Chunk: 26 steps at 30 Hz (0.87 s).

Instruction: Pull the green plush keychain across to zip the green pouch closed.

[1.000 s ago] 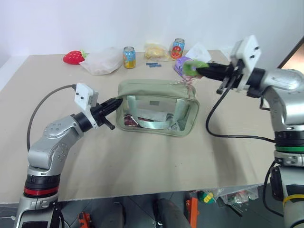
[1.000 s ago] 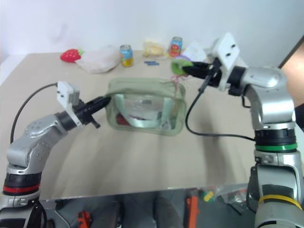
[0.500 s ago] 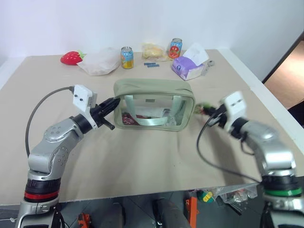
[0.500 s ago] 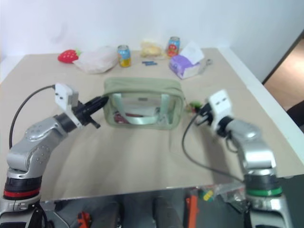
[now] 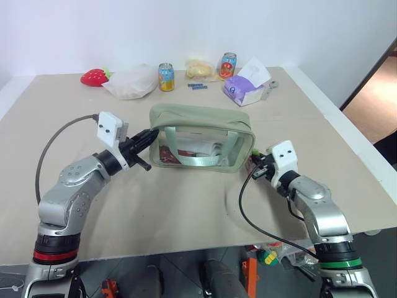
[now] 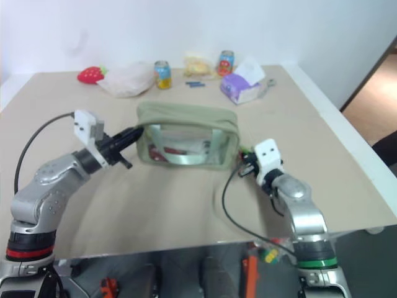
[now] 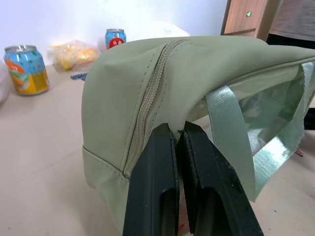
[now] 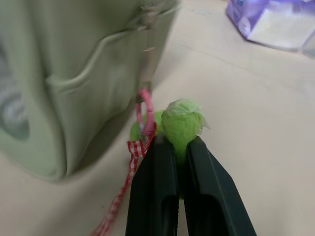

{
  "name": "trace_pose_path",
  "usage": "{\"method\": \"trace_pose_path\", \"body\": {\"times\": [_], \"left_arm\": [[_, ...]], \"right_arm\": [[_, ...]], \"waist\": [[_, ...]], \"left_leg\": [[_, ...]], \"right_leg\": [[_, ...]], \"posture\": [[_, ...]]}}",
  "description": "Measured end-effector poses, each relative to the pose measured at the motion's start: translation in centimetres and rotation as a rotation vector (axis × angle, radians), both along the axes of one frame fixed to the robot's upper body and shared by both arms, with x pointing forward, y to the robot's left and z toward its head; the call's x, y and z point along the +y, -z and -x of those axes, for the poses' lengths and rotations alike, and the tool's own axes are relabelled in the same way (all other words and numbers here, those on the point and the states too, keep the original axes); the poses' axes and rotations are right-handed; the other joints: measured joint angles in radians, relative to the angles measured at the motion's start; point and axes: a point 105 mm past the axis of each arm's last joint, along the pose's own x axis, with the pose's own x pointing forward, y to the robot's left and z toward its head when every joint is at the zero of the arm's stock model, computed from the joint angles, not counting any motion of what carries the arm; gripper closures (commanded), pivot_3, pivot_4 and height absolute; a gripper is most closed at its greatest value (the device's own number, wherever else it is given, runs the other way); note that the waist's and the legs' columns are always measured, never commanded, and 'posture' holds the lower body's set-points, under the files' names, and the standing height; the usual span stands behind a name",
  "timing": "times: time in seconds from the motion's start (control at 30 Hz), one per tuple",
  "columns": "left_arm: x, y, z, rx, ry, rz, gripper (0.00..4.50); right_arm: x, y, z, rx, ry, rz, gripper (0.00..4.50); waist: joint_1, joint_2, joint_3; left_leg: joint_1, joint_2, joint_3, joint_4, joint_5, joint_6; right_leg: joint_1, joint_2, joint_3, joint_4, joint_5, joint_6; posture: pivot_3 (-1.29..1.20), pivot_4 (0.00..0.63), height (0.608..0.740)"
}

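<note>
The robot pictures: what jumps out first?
A big sage-green fabric pouch with a clear window stands mid-table, its zipper closed. The left claw pinches one end of the pouch. At the other end the right claw grips a small lime-green fuzzy plush keychain on a pink ring.

Matt cloth green pouch (image 5: 201, 118) with glossy, seemingly plastic window; fuzzy green plush keychain (image 8: 179, 125).
</note>
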Motion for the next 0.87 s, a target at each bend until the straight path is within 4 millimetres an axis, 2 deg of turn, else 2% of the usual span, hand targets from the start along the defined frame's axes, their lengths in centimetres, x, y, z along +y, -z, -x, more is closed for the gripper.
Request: {"method": "trace_pose_path", "body": {"times": [0.1,0.33,0.43,0.5,0.53,0.6,0.67,0.73,0.87], "left_arm": [[0.3,0.0,0.3,0.007,0.022,-0.014,2.48],[3.0,-2.2,0.9,-0.019,0.02,0.054,0.07],[4.6,-2.7,1.1,-0.036,-0.028,0.066,0.02],[5.4,-1.8,1.4,-0.023,-0.072,0.053,0.02],[6.0,-0.9,1.6,-0.012,-0.108,0.03,0.02],[7.2,3.1,2.6,0.054,-0.201,-0.074,0.02],[7.2,4.7,2.8,0.077,-0.232,-0.12,0.02],[6.8,5.4,2.9,0.061,-0.253,-0.145,0.02],[6.2,6.5,3.5,0.032,-0.278,-0.173,0.02]], "right_arm": [[-0.4,-1.5,0.4,-0.002,-0.044,-0.046,2.5],[-2.0,-8.4,2.8,-0.132,-0.203,-0.089,0.07],[-2.2,-9.1,3.8,-0.126,-0.238,-0.097,0.03],[-2.3,-8.5,4.4,-0.094,-0.248,-0.105,0.03],[-2.1,-7.8,4.8,-0.071,-0.255,-0.102,0.03],[-1.5,-5.1,6.4,-0.008,-0.268,-0.056,0.03],[-1.0,-4.1,6.7,0.002,-0.271,-0.053,0.03],[-0.2,-3.6,7.0,-0.018,-0.279,-0.058,0.03],[-0.2,-2.8,7.2,-0.054,-0.243,-0.052,0.03]], "waist": [[0.001,0.0,0.0],[0.0,0.0,0.0],[0.0,0.0,0.0],[0.0,0.0,0.0],[0.0,0.0,0.0],[0.0,-0.001,-0.001],[0.002,-0.001,-0.001],[0.003,-0.001,-0.001],[0.003,-0.002,-0.002]], "left_leg": [[0.0,0.0,0.0,0.0,0.0,0.0],[0.0,0.0,0.0,-0.001,0.0,0.0],[0.001,0.0,0.0,-0.002,0.0,0.0],[0.001,0.0,0.0,-0.002,0.0,0.0],[0.001,0.0,0.0,-0.003,0.0,0.0],[0.002,0.0,0.001,-0.005,-0.001,0.0],[0.0,0.0,0.001,-0.005,0.0,0.0],[0.0,0.0,0.001,-0.004,0.0,0.0],[0.001,0.0,0.002,-0.002,0.0,0.0]], "right_leg": [[0.0,0.0,0.0,0.0,0.0,0.0],[0.0,0.0,-0.001,-0.001,-0.001,-0.001],[0.0,0.0,-0.001,-0.001,-0.002,-0.003],[0.0,0.0,0.0,-0.001,-0.002,-0.003],[0.0,0.0,0.0,-0.001,-0.002,-0.003],[0.0,-0.001,0.001,-0.002,-0.003,-0.002],[-0.002,-0.001,0.0,-0.002,-0.003,-0.002],[-0.001,-0.001,0.0,-0.001,-0.003,-0.003],[0.0,-0.001,0.001,-0.002,-0.003,-0.003]], "posture": [[0.0,0.15,0.74],[0.0,0.15,0.74],[0.0,0.15,0.74],[0.0,0.15,0.74],[0.0,0.15,0.74],[0.0,0.15,0.74],[0.0,0.15,0.74],[0.0,0.15,0.74],[0.0,0.15,0.74]]}}
